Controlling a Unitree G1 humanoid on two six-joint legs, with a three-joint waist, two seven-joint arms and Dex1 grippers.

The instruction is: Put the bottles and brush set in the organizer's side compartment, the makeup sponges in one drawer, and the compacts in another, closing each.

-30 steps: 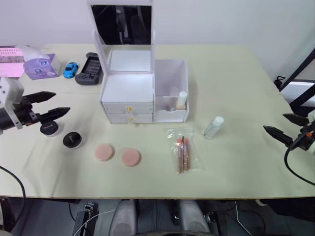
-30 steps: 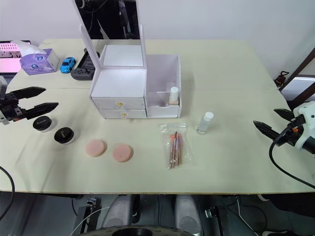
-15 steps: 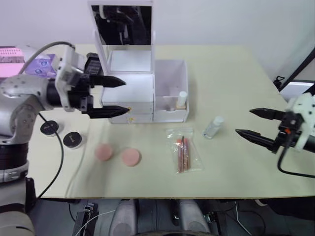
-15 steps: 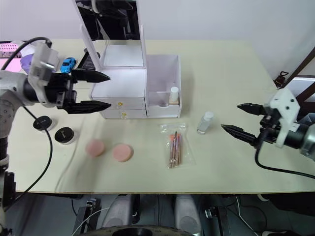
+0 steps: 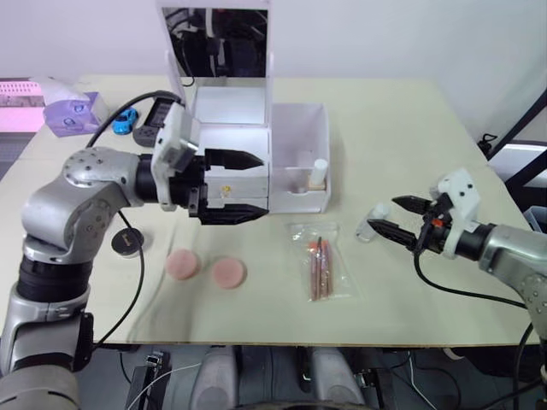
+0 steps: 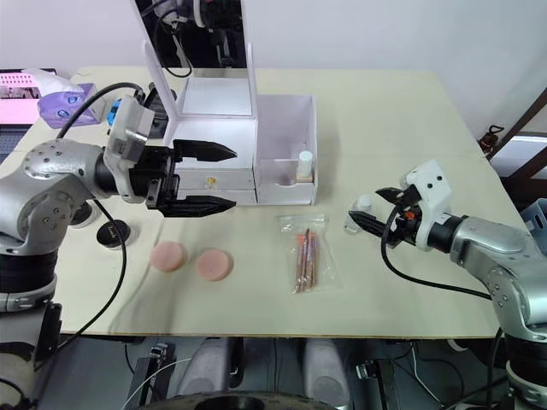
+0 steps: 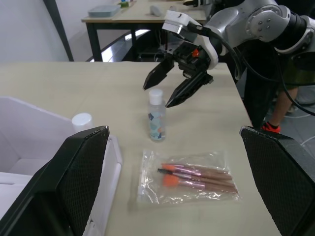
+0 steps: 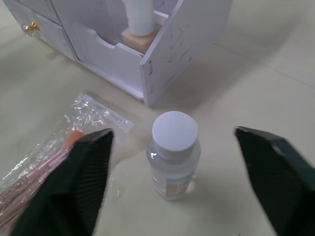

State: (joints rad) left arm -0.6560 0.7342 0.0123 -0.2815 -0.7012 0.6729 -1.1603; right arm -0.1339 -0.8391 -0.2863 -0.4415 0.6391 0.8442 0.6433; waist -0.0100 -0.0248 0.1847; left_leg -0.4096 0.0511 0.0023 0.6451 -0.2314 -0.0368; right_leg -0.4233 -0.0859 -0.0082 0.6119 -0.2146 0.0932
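The white organizer (image 5: 229,152) stands mid-table with its mirror lid up and both drawers shut. A white-capped bottle (image 5: 317,171) stands in its side compartment (image 5: 298,137). A clear bottle (image 8: 173,152) stands upright on the table to the right. My right gripper (image 5: 384,214) is open, its fingers (image 8: 84,182) either side of the clear bottle without touching it. The bagged brush set (image 5: 319,268) lies in front of the organizer. Two pink sponges (image 5: 181,264) (image 5: 228,272) lie front left. Two black compacts show by my left arm. My left gripper (image 5: 259,184) is open, level with the drawer fronts.
At the back left lie a purple tissue pack (image 5: 72,114), a blue toy car (image 5: 126,120) and a dark game controller (image 5: 155,121). A black cable (image 5: 128,282) from my left arm trails over the table's left part.
My left arm has swung in from the table's left edge to the organizer's front. My right arm has come in from the right edge to the clear bottle. Both grippers stayed open.
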